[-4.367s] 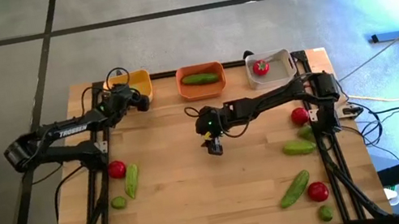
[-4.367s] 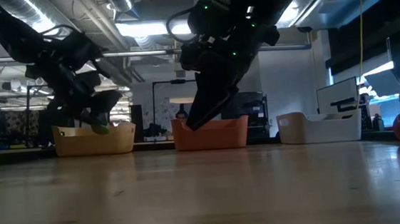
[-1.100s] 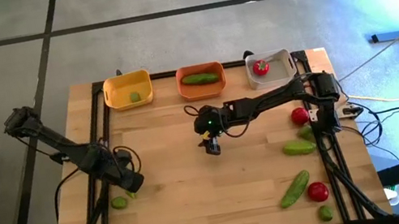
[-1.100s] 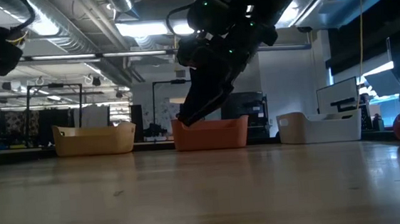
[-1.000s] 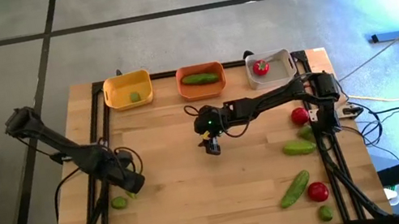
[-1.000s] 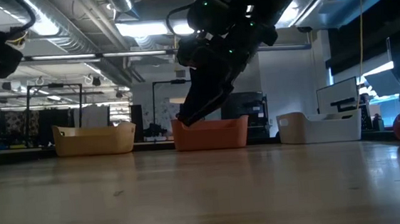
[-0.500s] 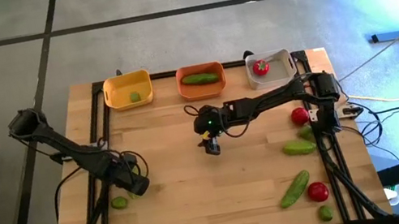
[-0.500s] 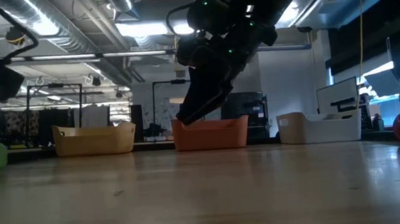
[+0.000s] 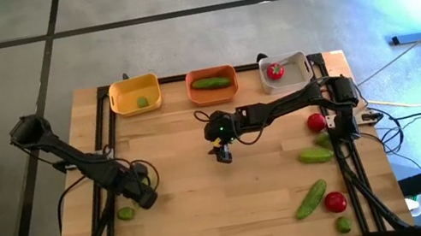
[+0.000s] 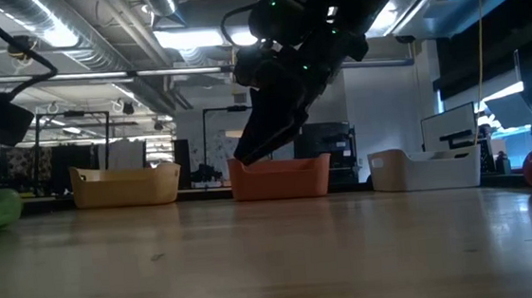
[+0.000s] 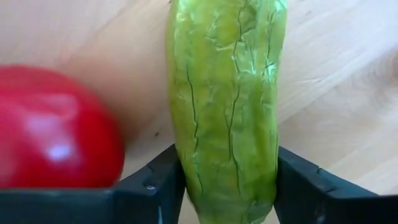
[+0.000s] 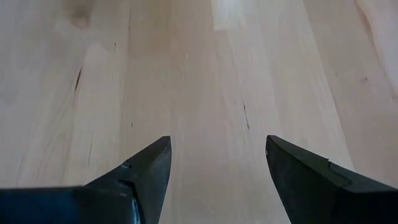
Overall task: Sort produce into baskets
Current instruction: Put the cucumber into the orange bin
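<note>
My left gripper (image 9: 144, 192) is down at the table's near left, shut on a green cucumber (image 11: 224, 93). A red tomato (image 11: 56, 130) lies right beside the cucumber; the arm hides both in the high view. A lime (image 9: 126, 213) lies just nearer the table's front edge. My right gripper (image 9: 226, 155) hangs open and empty over the table's middle, bare wood below its fingers (image 12: 149, 168). The yellow basket (image 9: 120, 90) holds a lime, the orange basket (image 9: 194, 93) a cucumber, and the white basket (image 9: 298, 61) a tomato. My left gripper pinches the cucumber between its two fingers (image 11: 163, 180), one on each long side (image 11: 186, 168). The fingers lie across the cucumber and come from above. The cucumber's far part stretches out over the wood; whether it rests on the table or is lifted, I cannot tell.
More produce lies by the right edge: a tomato (image 9: 315, 122), a cucumber (image 9: 315, 154), another cucumber (image 9: 311, 198), a tomato (image 9: 335, 201) and a lime (image 9: 344, 223). Black frame rails run along the table's left and right sides. Bare wood lies between the two grippers.
My left gripper has moved far toward the table's near edge and come down low over the cucumber and tomato. In the low view the green shape at the left edge has come farther into the picture. My right arm has kept still.
</note>
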Robot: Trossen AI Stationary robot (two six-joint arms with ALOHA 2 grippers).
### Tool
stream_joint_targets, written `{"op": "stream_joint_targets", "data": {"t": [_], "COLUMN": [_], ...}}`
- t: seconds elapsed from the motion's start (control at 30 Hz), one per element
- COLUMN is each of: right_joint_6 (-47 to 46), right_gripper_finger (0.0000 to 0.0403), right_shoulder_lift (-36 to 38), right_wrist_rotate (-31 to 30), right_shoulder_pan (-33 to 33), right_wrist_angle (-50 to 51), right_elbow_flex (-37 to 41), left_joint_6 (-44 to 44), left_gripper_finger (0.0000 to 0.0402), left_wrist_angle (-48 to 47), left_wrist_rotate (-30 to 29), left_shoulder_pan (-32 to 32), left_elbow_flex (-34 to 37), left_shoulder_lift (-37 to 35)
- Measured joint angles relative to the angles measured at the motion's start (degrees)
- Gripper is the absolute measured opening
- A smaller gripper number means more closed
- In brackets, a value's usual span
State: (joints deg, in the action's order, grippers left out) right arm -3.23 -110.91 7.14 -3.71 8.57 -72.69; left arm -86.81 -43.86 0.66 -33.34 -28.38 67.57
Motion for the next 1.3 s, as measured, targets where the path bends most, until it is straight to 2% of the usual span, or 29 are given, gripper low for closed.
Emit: {"op": "stream_joint_targets", "data": {"t": [0.13, 0.37, 0.7, 0.83, 1.1, 1.3], "right_joint_6": [0.09, 0.16, 0.16, 0.16, 0.15, -0.04], "right_gripper_finger": [0.0253, 0.0253, 0.0253, 0.0253, 0.0253, 0.0253], "right_shoulder_lift": [0.00, 0.00, 0.00, 0.00, 0.00, 0.00], "right_wrist_rotate": [0.00, 0.00, 0.00, 1.28, 7.86, 8.99], "right_shoulder_pan": [-0.01, 0.01, 0.01, -0.01, 0.01, 0.03], "right_wrist_angle": [-0.01, -0.83, -2.11, -3.45, -12.39, -19.37], "right_elbow_flex": [0.00, 0.00, 0.00, 0.00, 0.00, 0.00], "left_joint_6": [4.18, 9.49, 26.78, 33.04, 43.66, 50.03], "left_gripper_finger": [0.0167, 0.0168, 0.0167, 0.0168, 0.0168, 0.0168], "left_wrist_angle": [0.43, 2.05, 6.03, 10.05, 18.27, 24.27], "left_wrist_rotate": [-1.65, -4.09, -12.76, -14.13, -15.69, -16.40], "left_shoulder_pan": [0.18, 3.44, 8.46, 10.86, 14.90, 16.85], "left_elbow_flex": [0.00, -0.08, -5.20, -5.44, -5.44, -5.44], "left_shoulder_lift": [0.00, 0.00, -0.02, -0.02, -0.02, -0.02]}}
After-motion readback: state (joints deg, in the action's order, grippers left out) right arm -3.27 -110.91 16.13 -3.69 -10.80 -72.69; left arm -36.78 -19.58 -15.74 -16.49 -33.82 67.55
